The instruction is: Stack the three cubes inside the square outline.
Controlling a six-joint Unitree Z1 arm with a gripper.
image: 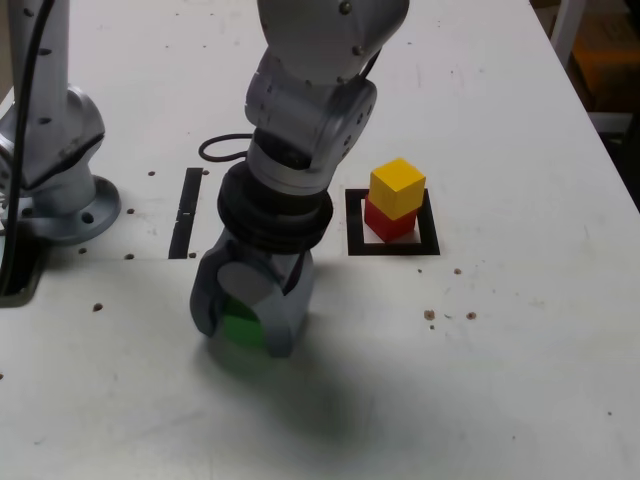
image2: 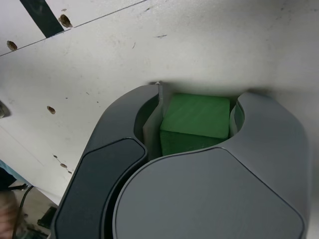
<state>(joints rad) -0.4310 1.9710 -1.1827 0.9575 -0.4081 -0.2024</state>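
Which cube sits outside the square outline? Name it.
The green cube, on the bare table between the gripper's jaws. The yellow cube sits atop the red cube inside the outline.

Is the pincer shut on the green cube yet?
Shut on it: in the wrist view the pincer has both jaws against the green cube, which sits on the table.

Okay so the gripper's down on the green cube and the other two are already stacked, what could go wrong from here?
1. The yellow cube sits twisted and a little off-centre on the red cube inside the square outline, so setting a third block on top may topple the stack.
2. The gripper surrounds the green cube closely; the cube looks slightly angled between the jaws, so it could come up tilted and land crooked.
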